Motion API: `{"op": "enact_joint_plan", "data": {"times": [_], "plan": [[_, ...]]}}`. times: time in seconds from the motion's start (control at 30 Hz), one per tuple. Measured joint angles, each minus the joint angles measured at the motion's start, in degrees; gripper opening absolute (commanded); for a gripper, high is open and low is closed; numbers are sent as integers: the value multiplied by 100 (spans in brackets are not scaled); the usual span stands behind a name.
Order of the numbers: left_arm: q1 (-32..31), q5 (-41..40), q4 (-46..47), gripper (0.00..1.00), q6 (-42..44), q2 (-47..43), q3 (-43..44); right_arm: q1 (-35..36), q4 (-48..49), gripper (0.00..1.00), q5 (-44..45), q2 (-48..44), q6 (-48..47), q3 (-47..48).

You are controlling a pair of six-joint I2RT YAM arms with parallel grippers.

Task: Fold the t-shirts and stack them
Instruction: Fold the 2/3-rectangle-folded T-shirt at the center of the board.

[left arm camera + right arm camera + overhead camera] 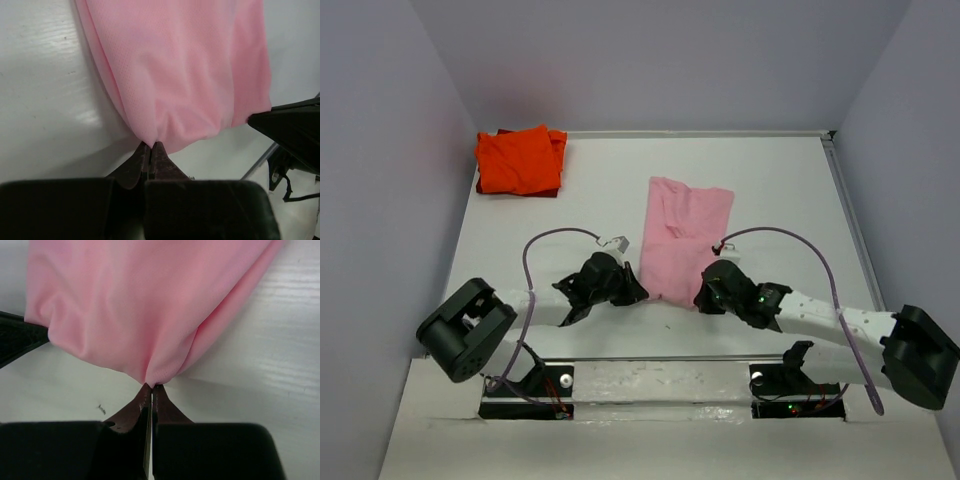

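The pink t-shirt (685, 235) lies mid-desk as a long narrow strip, apparently already doubled lengthwise, running from its far end toward me. Its near hem ends between my two wrists. My left jaws are pinched tight on the near left corner of that hem, and my right jaws are pinched the same way on the near right corner. In both wrist views the cloth gathers into small pleats at the tips.

I judge this fabric thin, light and limp. It will sag between my two holds and drape wherever I lead it, with no stiffness to keep an edge straight. The corners are the right places to hold, and each pinch should catch every layer, or the under layer may slide away as I carry the hem over.

The orange-red t-shirt (520, 160) sits as a folded bundle in the far left corner of the desk (770, 190), well apart from the pink one.
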Motion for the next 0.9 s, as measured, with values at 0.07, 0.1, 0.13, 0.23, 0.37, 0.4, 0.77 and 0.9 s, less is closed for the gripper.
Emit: {"op": "enact_joint_plan", "data": {"times": [0.07, 0.1, 0.13, 0.23, 0.37, 0.4, 0.77, 0.9], "plan": [[-127, -70, -151, 0, -118, -549, -208, 208, -219, 0, 61, -369, 157, -28], [-168, -131, -334, 0, -173, -898, -262, 258, -356, 0, 129, -570, 240, -28], [-186, -164, -411, 0, -192, -1115, -267, 278, -442, 0, 175, -719, 278, -26], [-210, -407, -695, 0, -190, -1755, -201, 278, -765, 0, 374, -992, 332, 17], [-210, -734, -1202, 0, -61, -2020, 114, 275, -1180, 0, 503, -890, 304, 278], [-210, -774, -1274, 0, -37, -2020, 166, 275, -1235, 0, 531, -822, 297, 365], [-210, -872, -1502, 0, 94, -1486, 463, 275, -1572, 0, 1032, -732, 79, 828], [-210, -914, -1534, 0, 181, -1202, 885, 275, -1639, 0, 1244, -732, -46, 1047]]}}
